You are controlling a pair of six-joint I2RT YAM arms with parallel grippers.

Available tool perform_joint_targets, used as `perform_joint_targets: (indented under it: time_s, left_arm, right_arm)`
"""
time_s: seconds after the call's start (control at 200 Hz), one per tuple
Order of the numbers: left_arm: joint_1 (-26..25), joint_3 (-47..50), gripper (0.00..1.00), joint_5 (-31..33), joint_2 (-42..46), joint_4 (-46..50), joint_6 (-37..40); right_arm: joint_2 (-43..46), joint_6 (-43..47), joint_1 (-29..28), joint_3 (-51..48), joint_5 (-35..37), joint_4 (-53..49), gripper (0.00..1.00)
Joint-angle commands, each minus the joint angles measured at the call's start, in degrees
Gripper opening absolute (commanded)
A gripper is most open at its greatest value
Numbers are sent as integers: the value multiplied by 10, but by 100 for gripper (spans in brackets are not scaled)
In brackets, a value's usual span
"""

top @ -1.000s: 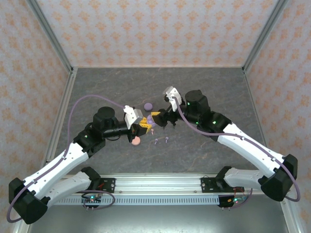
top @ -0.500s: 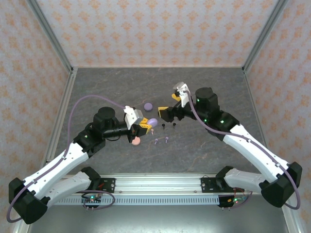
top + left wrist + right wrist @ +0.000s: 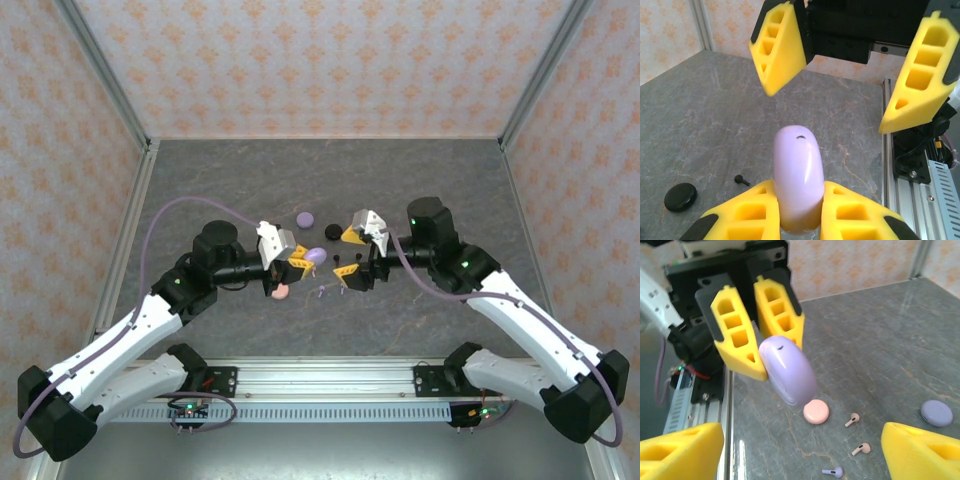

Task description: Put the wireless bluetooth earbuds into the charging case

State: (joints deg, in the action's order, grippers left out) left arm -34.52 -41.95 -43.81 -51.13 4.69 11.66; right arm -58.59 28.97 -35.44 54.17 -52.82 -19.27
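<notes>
My left gripper (image 3: 797, 216) is shut on a lilac charging case (image 3: 797, 175), which stands on edge above the table with its lid closed. The same case (image 3: 316, 256) hangs at mid-table in the top view. My right gripper (image 3: 347, 257) faces it from the right, open, its yellow fingers (image 3: 777, 45) apart and clear of the case. On the table below lie two pinkish earbuds (image 3: 853, 419) and a lilac earbud (image 3: 833, 471). A black earbud (image 3: 742, 179) lies near a black case (image 3: 680, 196). Nothing sits between my right gripper's (image 3: 800, 455) own fingers.
A pink round case (image 3: 816, 411) lies just under the held one. A second lilac case (image 3: 936, 413) sits farther back, also visible as the lilac disc (image 3: 305, 218). The aluminium rail (image 3: 920, 200) runs along the near edge. Patterned walls enclose the table.
My right gripper pulled away from the lilac case, swung back and right, then came down to face it, its jaws narrowing a little. The left gripper kept its hold in place.
</notes>
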Motion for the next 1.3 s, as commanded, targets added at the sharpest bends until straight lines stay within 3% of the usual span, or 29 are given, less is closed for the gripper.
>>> perform_joint_targets:
  time_s: [0.0, 0.41, 0.771, 0.911, 1.026, 1.141, 1.296]
  left_arm:
    - [-5, -22, 0, -28, 9, -7, 18]
    - [-6, -32, 0, -35, -2, 1, 18]
    - [-7, -33, 1, -37, -5, 3, 16]
    - [-7, -33, 25, -37, -9, 3, 15]
    - [-7, -33, 36, -36, -13, 2, 15]
    - [-7, -33, 41, -39, -18, 0, 13]
    - [-8, -35, 39, -40, -21, -4, 9]
  right_arm:
    - [-23, 64, 0, 39, -66, -35, 78]
    - [-82, 77, -31, 83, -89, -36, 53]
    - [-84, 73, -32, 101, -89, -48, 17]
    - [-80, 71, -32, 103, -90, -48, 16]
    - [-75, 68, -33, 104, -90, -47, 16]
    - [-73, 65, -33, 102, -87, -43, 16]
    - [-76, 62, -32, 102, -87, -43, 16]
